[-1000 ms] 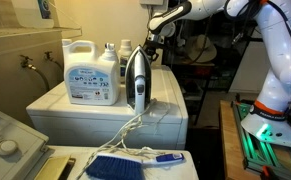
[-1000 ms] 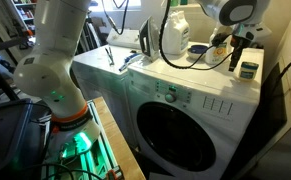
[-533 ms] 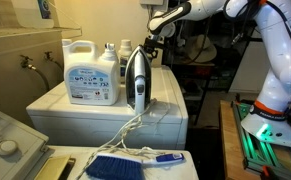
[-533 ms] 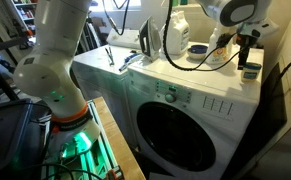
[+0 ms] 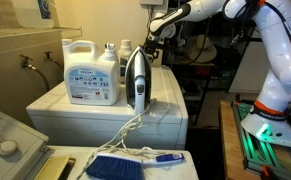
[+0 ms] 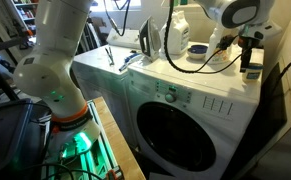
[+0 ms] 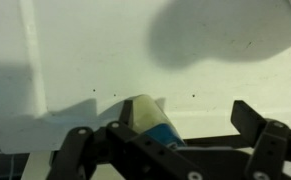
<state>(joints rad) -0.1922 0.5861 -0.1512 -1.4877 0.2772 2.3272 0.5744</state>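
Washer top (image 5: 170,100) carrying, left to right, detergent jug (image 5: 92,72), upright iron (image 5: 136,80) and, at the iron's 3 o'clock in an exterior view, small container (image 6: 252,71). Gripper (image 6: 252,58) hangs at its 12 o'clock, jaws spread wide, gripping nothing. Reach looks done; grasp remains
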